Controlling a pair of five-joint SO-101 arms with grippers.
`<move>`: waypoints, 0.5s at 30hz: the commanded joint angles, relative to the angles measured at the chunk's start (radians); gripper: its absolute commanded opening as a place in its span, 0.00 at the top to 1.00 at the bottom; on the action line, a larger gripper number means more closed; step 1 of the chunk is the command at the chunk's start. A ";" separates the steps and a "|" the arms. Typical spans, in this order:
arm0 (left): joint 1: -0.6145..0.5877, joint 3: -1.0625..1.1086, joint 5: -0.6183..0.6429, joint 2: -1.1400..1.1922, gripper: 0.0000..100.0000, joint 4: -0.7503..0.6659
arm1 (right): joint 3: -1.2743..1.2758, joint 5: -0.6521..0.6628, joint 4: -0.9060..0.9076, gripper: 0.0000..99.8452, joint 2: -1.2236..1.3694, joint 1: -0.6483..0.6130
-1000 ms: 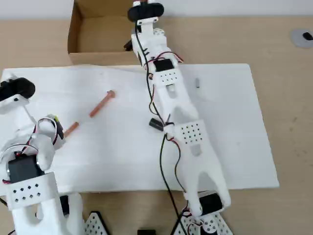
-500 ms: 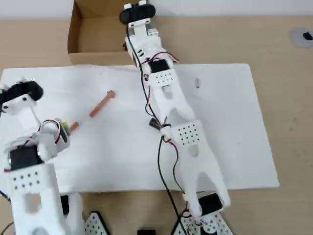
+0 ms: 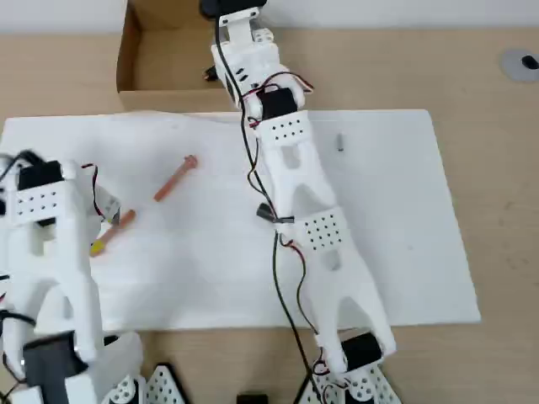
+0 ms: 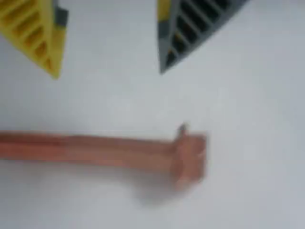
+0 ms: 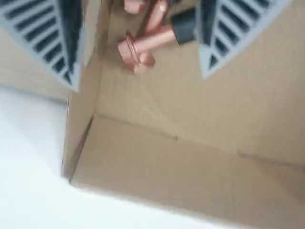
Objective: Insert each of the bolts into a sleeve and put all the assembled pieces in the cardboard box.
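One bolt (image 4: 119, 152) lies on the sheet (image 3: 379, 252), well away from the box (image 3: 126, 67); the left gripper (image 4: 108, 70) hangs above it, jaws wide apart. A second bolt (image 3: 177, 178) lies nearer the box. The right gripper (image 5: 138, 78), spread wide, is over the box; a sleeved bolt (image 5: 143, 45) lies inside.

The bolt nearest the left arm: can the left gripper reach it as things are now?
Probably yes. The left gripper is open close above the bolt, which lies flat on the white sheet, and nothing stands between them.
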 commanded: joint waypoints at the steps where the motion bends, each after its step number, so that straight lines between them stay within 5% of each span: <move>1: -0.021 -0.066 0.109 0.004 0.85 0.040 | -0.059 0.006 0.037 0.80 -0.028 -0.004; 6: -0.107 -0.035 0.342 -0.030 0.85 0.031 | -0.059 0.006 0.066 0.80 -0.028 -0.002; 15: -0.083 0.025 0.404 -0.035 0.85 -0.029 | -0.059 0.006 0.066 0.80 -0.028 -0.024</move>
